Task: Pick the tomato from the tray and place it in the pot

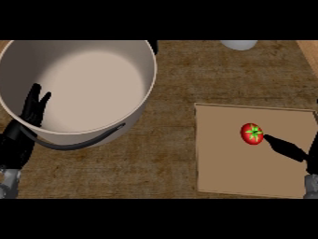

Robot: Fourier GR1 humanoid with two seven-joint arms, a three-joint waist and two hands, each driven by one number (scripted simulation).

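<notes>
While the tomato (252, 133) sits untouched on the tan tray (220, 172), a little left of the tray's middle and nearer its far edge, the step in hand is judged to be the reach and grasp, with nothing lifted yet. Seen from the head view, the right hand (313, 149) comes in from the right edge over the tray; its thumb points toward the tomato with the tip just beside the fruit's near-right side, and the fingers stand straight near the tray's right edge, so the hand is open and holds nothing. Whether the thumb tip already touches the skin cannot be told.

To do this well, the hand should probably move farther over the tomato so the fingers come down on its far side and the thumb on its near side, then close evenly; a round fruit is likely to roll away if nudged from one side only.

Across the counter, the big cream pot (130, 121) stands well apart to the left, its mouth wide, so the carry must clear its rim. At the view's left, the left hand (32, 109) rests open, fingers up, in front of the pot's wall.
</notes>
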